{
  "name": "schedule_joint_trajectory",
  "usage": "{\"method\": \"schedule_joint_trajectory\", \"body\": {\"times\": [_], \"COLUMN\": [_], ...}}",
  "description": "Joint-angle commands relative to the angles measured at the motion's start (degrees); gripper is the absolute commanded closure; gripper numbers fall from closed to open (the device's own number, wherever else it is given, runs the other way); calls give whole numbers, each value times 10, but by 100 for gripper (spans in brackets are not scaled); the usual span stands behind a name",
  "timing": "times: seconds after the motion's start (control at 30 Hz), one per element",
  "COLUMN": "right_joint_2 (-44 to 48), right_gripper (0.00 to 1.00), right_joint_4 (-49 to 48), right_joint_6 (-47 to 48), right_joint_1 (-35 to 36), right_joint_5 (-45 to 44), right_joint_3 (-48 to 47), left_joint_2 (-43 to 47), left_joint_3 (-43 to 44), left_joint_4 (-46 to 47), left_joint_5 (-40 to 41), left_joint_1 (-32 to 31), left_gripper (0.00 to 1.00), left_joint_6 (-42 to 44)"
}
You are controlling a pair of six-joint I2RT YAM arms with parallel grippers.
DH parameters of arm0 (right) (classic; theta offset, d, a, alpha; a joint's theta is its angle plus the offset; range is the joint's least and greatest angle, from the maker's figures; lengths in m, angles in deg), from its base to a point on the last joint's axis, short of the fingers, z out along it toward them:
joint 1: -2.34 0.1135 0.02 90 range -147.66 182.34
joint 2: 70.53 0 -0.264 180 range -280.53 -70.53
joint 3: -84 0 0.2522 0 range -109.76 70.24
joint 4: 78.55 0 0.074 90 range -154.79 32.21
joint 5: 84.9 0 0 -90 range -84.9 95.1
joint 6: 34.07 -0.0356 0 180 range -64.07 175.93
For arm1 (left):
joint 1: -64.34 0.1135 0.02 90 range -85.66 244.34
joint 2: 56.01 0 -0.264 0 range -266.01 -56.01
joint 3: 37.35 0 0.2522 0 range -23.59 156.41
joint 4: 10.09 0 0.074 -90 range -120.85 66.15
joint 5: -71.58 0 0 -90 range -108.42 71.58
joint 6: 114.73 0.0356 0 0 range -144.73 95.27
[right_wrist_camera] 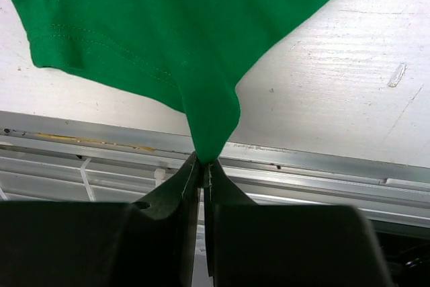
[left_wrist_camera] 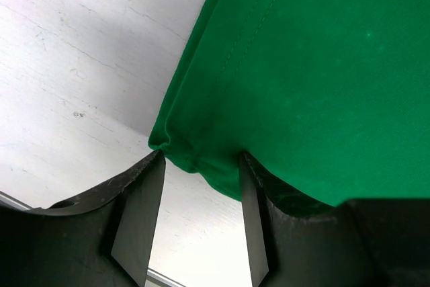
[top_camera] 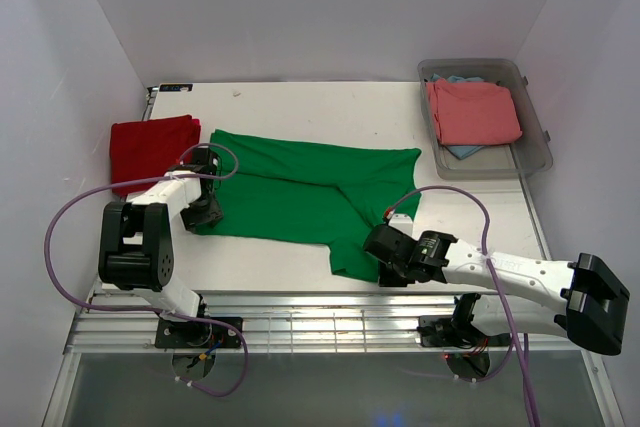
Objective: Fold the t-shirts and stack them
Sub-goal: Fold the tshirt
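Right fingers [right_wrist_camera: 180,189] tight on green t-shirt [top_camera: 300,182], left fingers [left_wrist_camera: 138,213] apart astride its corner; scuffed white table [right_wrist_camera: 336,85].

Centrally, green tee [top_camera: 300,187] spread out; red tee [top_camera: 150,147] folded left; pink tee [top_camera: 472,112] atop blue tee [top_camera: 460,151].

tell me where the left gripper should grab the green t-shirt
Probably the thick folded corner of the green t-shirt, which lies flat on the table. Come in low from the bare table side: the left gripper has its open jaws either side of that corner.
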Motion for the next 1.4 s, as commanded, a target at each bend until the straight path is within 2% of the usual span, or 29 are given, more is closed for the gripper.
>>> {"method": "schedule_joint_trajectory", "body": {"times": [0.0,0.2,0.23,0.27,0.3,0.33,0.47,0.53,0.83,0.97,1.13,1.37], "right_joint_2": [11,6,6,6,7,9,8,2,-37,-50,-77,-142], "right_gripper": [92,92,92,92,92,92,92,92,92,91,92,92], "right_joint_4": [14,6,4,4,4,7,20,23,33,40,30,-21], "right_joint_6": [-6,-3,-3,-3,-4,-5,-4,1,39,87,165,272], "right_joint_1": [3,4,4,4,3,3,3,3,-2,-62,-142,-244], "right_joint_5": [-19,-13,-13,-13,-13,-15,-35,-45,-72,-86,-94,-66], "right_joint_3": [-14,-8,-8,-7,-9,-12,-34,-49,-107,-159,-209,-260], "left_joint_2": [3,25,21,14,0,-7,-21,-25,-14,13,1,-83], "left_joint_3": [-2,-12,-11,-9,-8,-5,2,2,13,59,126,191], "left_joint_4": [-11,-15,-14,-15,-15,-17,-13,-10,-6,-15,-21,-10], "left_joint_5": [36,34,32,27,23,16,11,9,-6,-21,-24,-60], "left_joint_1": [6,7,8,7,7,8,7,7,7,7,9,25], "left_gripper": [42,43,47,58,64,74,92,97,100,100,100,100], "left_joint_6": [-7,-12,-9,-7,-6,-3,-2,-1,-1,-4,-13,-22]}}
